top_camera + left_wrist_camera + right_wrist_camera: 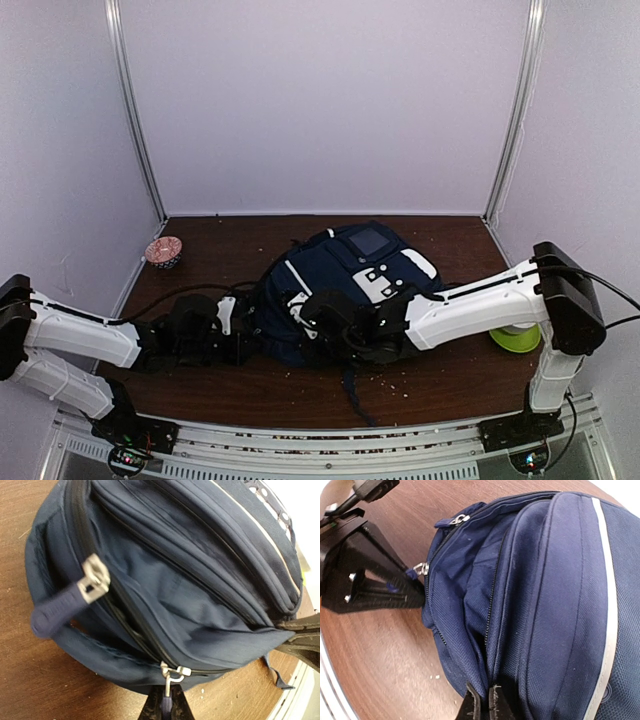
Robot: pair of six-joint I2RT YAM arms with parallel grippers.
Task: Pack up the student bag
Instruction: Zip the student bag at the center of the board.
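Top external: student bag (330,262), print unreadable

a robot lab booth: white panel walls (320,100), aluminium posts (137,120), two arms (470,305) bolted to a wooden table (450,375).

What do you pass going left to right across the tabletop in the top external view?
In order: small patterned bowl → left gripper → student bag → lime-green object near the table's right edge.
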